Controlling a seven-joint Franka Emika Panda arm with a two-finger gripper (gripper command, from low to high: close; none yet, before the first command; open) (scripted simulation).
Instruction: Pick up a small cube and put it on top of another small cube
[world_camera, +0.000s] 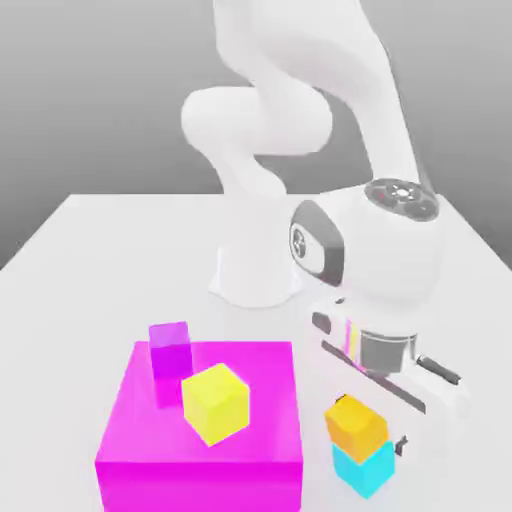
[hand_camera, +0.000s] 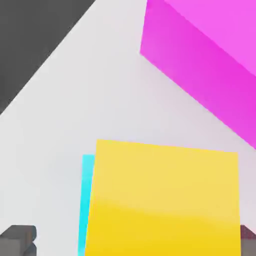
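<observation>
The small orange cube (world_camera: 355, 422) rests on top of the small cyan cube (world_camera: 365, 470) at the front of the exterior view's right, turned a little against it. My gripper (world_camera: 378, 432) is down around the orange cube, and one dark fingertip (world_camera: 403, 443) shows beside it. In the hand view the orange cube's (hand_camera: 160, 200) top face lies close below the hand, with a strip of the cyan cube (hand_camera: 87, 200) showing past one edge. The gripper (hand_camera: 132, 240) is open: one fingertip (hand_camera: 17, 239) stands well clear of the cube, the other at the frame's corner.
A big magenta block (world_camera: 200, 440) lies on the white table at the exterior view's left, close beside the stack. On it sit a yellow cube (world_camera: 215, 402) and a purple cube (world_camera: 170, 348). The arm's white base (world_camera: 255, 270) stands behind. The magenta block (hand_camera: 200, 65) also appears in the hand view.
</observation>
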